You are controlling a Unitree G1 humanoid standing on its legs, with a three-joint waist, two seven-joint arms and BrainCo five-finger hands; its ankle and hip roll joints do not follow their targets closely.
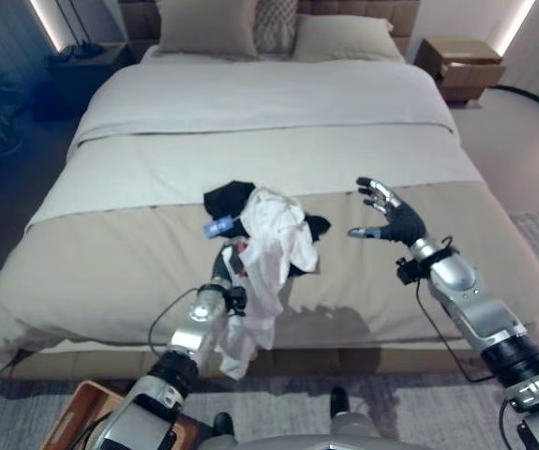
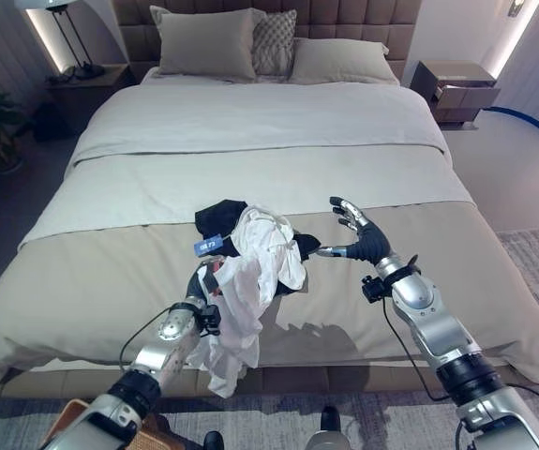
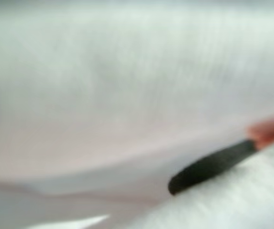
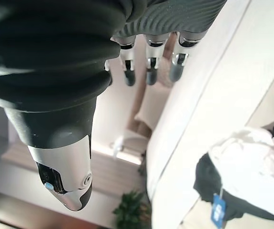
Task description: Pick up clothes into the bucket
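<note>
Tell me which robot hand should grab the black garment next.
Right. The right robot hand hangs open beside the black garment, while the left robot hand is holding up the white shirt.

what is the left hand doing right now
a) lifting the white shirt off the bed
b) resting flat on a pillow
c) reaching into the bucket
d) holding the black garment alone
a: the white shirt drapes over the raised left hand and hangs past the edge of the bed.

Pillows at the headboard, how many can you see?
3: a large beige pillow toward the robot's left, a patterned pillow in the middle, and a flatter beige pillow on the right. More could be hidden behind them.
</note>
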